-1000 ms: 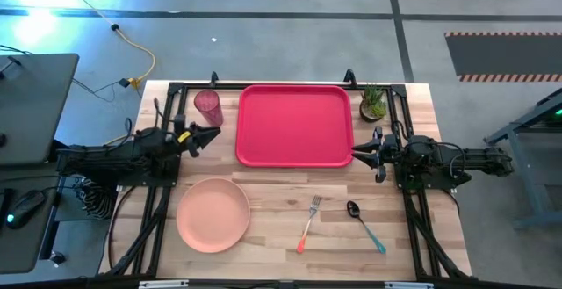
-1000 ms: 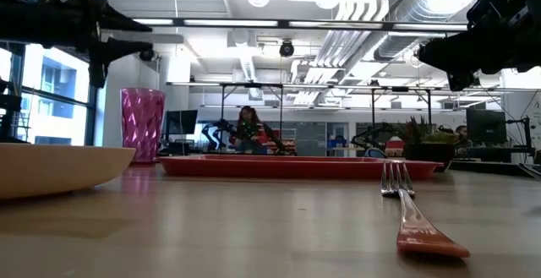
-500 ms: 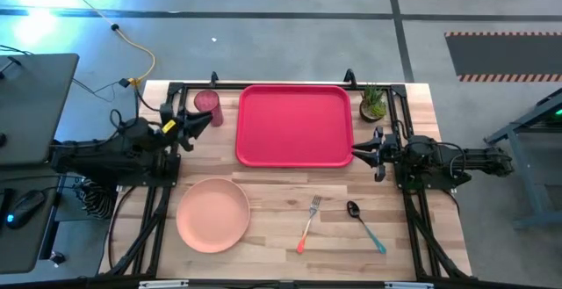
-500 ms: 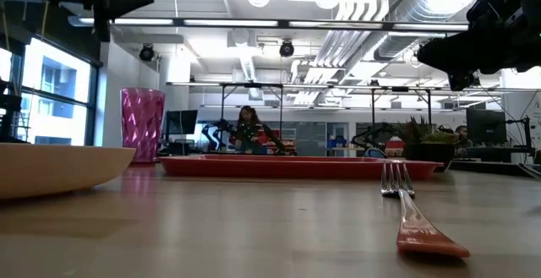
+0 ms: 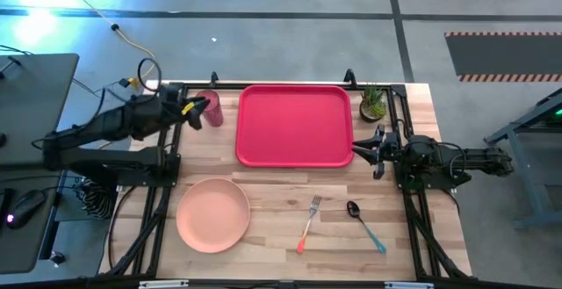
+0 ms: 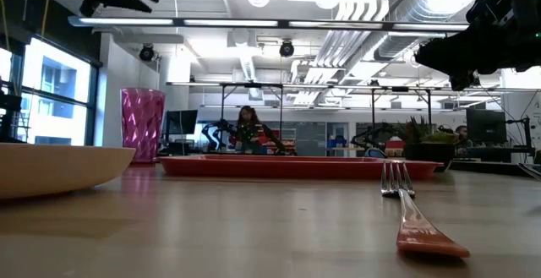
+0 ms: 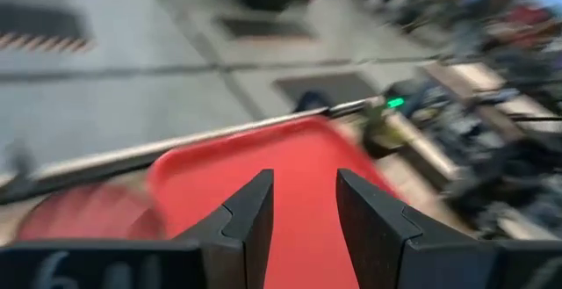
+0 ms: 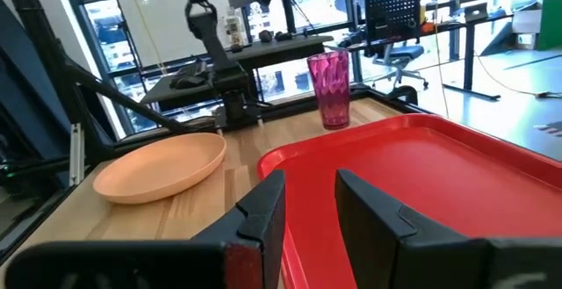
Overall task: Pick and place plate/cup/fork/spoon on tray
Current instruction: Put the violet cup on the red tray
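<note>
The dark-pink ribbed cup (image 5: 211, 110) stands upright at the table's far left, just left of the red tray (image 5: 295, 124); it also shows in the low view (image 6: 142, 124) and the right wrist view (image 8: 329, 89). My left gripper (image 5: 198, 108) is open, high above the table beside the cup's left side, touching nothing. The salmon plate (image 5: 212, 213) lies near left. The fork (image 5: 308, 223) and spoon (image 5: 364, 226) lie near the front, right of the plate. My right gripper (image 5: 362, 153) is open and empty at the tray's right edge.
A small green potted plant (image 5: 372, 103) stands at the far right corner beside the tray. Black frame rails (image 5: 158, 197) run along the table's left and right sides. Bare wood lies between the plate and the fork.
My left gripper has risen and swung toward the table's far edge, from beside the tray's left edge up to the cup's left side, staying open. My right gripper and all the tableware have kept still.
</note>
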`<state>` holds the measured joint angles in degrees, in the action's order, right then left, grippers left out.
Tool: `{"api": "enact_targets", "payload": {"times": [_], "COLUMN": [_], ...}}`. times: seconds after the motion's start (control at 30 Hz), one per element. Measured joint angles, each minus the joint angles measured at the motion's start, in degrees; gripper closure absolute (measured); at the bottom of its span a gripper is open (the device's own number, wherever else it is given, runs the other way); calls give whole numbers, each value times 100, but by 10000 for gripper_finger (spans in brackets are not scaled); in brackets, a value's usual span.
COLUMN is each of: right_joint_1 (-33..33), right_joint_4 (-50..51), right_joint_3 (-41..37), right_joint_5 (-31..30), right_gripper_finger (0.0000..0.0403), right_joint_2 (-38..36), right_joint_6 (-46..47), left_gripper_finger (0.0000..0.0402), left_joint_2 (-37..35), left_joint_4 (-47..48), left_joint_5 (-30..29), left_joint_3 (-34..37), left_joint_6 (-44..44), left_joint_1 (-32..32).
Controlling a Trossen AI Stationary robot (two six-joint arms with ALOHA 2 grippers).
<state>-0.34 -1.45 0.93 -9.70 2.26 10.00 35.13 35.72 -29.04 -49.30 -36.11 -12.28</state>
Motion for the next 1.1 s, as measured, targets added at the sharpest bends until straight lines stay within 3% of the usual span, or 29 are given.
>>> {"api": "enact_targets", "payload": {"times": [0.17, 0.43, 0.67, 1.1], "right_joint_1": [2, 0, 0, 1], "right_joint_4": [0, 2, 2, 4], "right_joint_3": [0, 0, 0, 0], "right_joint_5": [-16, -16, -14, -10], "right_gripper_finger": [309, 309, 309, 309], "right_joint_2": [0, 0, 0, 0], "right_joint_6": [2, 2, 15, 22], "left_gripper_finger": [287, 287, 287, 287], "left_joint_2": [560, 1470, 2254, 3215], "left_joint_4": [988, 1504, 2200, 2530], "left_joint_5": [123, 1401, 1935, 2018], "left_joint_3": [-734, -1560, -1938, -1943], "left_joint_6": [-381, -251, 154, 973], "left_joint_1": [-565, -1568, -2269, -2563]}}
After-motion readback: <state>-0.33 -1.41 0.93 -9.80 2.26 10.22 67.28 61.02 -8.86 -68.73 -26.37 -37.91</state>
